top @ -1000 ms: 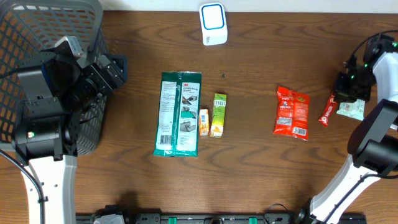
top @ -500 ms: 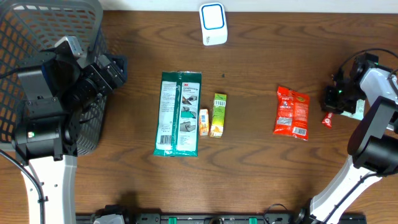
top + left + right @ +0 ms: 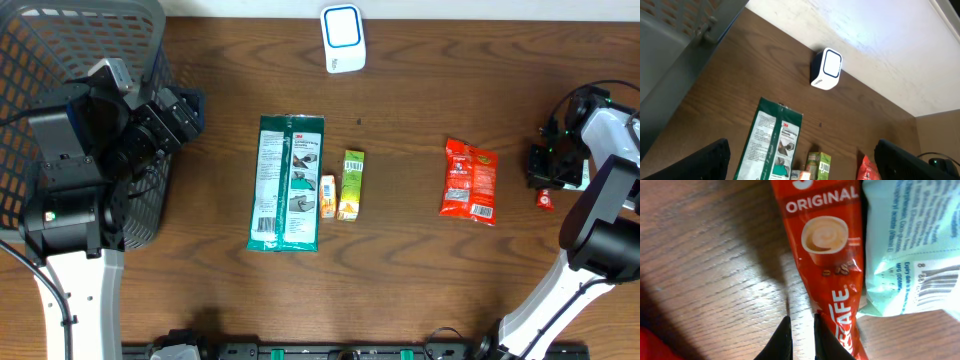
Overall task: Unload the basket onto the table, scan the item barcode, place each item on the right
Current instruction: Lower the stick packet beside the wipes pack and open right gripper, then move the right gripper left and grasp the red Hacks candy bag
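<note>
The white scanner (image 3: 342, 38) with a blue-ringed face stands at the table's far edge, also in the left wrist view (image 3: 827, 69). A red coffee sachet (image 3: 827, 245) lies flat on the wood at the far right. My right gripper (image 3: 802, 332) hovers low over it, jaws barely apart with only bare wood between them; the right fingertip (image 3: 827, 337) touches the sachet's left edge. From overhead the right gripper (image 3: 548, 185) covers the sachet except its red end (image 3: 545, 200). My left gripper (image 3: 800, 160) hangs wide open and empty by the basket.
A grey mesh basket (image 3: 60, 60) fills the far left. Mid-table lie a long green pack (image 3: 288, 182), a small green box (image 3: 352, 184) and a small orange box (image 3: 327, 196). A red snack bag (image 3: 470, 180) lies further right. A pale packet with a barcode (image 3: 910, 255) overlaps the sachet.
The right gripper swung inward, then back toward the near right, and the red sachet shifted with it. Its jaws have parted slightly. The left arm stayed still.
</note>
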`<action>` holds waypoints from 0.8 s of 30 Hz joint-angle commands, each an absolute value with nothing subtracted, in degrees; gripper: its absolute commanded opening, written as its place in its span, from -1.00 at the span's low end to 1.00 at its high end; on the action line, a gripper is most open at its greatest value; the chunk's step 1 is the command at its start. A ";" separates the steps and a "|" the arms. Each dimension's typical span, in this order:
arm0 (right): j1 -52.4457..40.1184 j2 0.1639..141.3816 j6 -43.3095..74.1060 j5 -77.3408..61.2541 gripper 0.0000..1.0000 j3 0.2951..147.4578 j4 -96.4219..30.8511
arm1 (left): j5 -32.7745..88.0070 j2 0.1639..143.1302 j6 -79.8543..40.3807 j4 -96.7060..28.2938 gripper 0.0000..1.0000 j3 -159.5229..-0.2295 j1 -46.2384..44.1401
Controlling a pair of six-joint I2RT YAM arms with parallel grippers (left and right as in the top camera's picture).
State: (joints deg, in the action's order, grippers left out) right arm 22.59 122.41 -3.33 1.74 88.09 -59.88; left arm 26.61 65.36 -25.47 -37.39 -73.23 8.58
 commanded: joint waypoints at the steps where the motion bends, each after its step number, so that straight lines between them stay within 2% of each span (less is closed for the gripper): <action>1: 22.50 122.37 -2.26 -2.74 -0.76 89.36 -59.96 | 26.11 65.28 -25.12 -37.23 0.85 -73.95 8.82; 7: 22.39 122.37 -6.94 -23.90 -0.76 89.36 -61.25 | 26.11 65.28 -25.12 -37.23 0.86 -73.95 8.82; 14: 20.93 122.37 -6.66 -24.49 -0.85 87.57 -65.87 | 26.11 65.28 -25.12 -37.23 0.85 -73.95 8.82; 24: 15.09 122.37 -4.73 -25.85 -0.73 79.42 -60.62 | 26.11 65.28 -25.12 -37.23 0.85 -73.95 8.82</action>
State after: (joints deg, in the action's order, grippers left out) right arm 17.45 122.15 -5.21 -24.58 81.28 -62.54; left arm 26.61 65.36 -25.47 -37.39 -73.23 8.58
